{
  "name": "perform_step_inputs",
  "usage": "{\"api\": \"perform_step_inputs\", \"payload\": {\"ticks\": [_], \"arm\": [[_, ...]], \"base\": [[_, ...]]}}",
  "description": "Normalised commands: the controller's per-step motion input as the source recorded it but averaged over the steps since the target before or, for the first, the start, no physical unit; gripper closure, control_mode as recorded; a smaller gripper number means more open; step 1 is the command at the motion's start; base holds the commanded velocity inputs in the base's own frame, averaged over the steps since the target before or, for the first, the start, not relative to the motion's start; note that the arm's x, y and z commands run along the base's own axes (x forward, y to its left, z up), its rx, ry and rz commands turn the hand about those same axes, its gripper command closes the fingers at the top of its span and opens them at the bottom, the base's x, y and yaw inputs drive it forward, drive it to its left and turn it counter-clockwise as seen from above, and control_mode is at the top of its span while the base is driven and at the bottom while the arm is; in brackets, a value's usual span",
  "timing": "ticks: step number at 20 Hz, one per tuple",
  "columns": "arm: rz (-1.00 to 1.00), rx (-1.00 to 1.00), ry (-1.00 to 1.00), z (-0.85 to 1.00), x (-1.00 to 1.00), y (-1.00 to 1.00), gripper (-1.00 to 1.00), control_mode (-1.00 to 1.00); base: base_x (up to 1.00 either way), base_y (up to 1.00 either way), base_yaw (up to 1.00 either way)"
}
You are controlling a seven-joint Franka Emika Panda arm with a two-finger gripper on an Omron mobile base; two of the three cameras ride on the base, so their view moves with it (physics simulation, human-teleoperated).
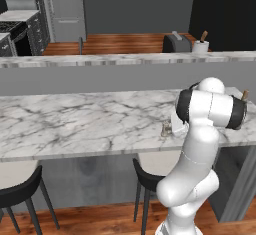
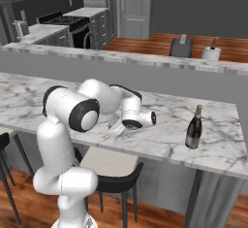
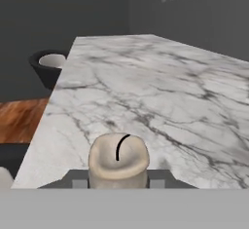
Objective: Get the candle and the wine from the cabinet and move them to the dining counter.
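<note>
In the hand view the candle [image 3: 118, 162], a short beige cylinder with a dark wick, sits between my gripper's [image 3: 118, 183] two dark fingertips [image 3: 79, 182]. The gripper is shut on it, low over the dining counter [image 3: 160, 91] near its front edge. Whether the candle touches the marble I cannot tell. In the base views the gripper [image 1: 167, 128] [image 2: 115, 124] hangs just above the white marble slab [image 1: 75, 119] [image 2: 164, 142]. The wine [image 2: 194, 127], a dark bottle with a gold neck, stands upright on the same slab to the gripper's right. The cabinet is out of view.
Dark stools [image 1: 150, 176] [image 2: 114, 181] stand under the slab's front edge, another at the left [image 1: 20, 191]. Behind the raised marble ledge [image 1: 100, 59] are a dark toaster [image 1: 176, 42] and a white utensil holder [image 2: 211, 52]. A stove [image 2: 63, 21] stands far back left.
</note>
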Motion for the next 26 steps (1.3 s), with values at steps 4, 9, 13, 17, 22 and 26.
{"api": "perform_step_inputs", "payload": {"ticks": [4, 9, 13, 17, 22, 26], "arm": [[0.04, 0.05, 0.0, -0.15, 0.33, -0.09, 1.0, -1.0], [0.01, 0.0, 0.0, -0.26, 0.22, 0.0, 1.0, -1.0], [0.0, 0.0, 0.0, -0.3, 0.08, 0.04, 1.0, -1.0], [0.0, -0.05, 0.0, -0.2, -0.01, 0.26, 1.0, -1.0], [0.0, -0.1, 0.0, -0.16, -0.02, 0.47, -1.0, -1.0], [0.0, -0.03, -0.04, 0.0, -0.02, 0.26, -1.0, -1.0]], "base": [[0.0, 0.0, 0.0], [0.0, 0.0, 0.0], [0.0, 0.0, 0.0], [0.0, 0.0, 0.0], [0.0, 0.0, 0.0], [0.0, 0.0, 0.0]]}}
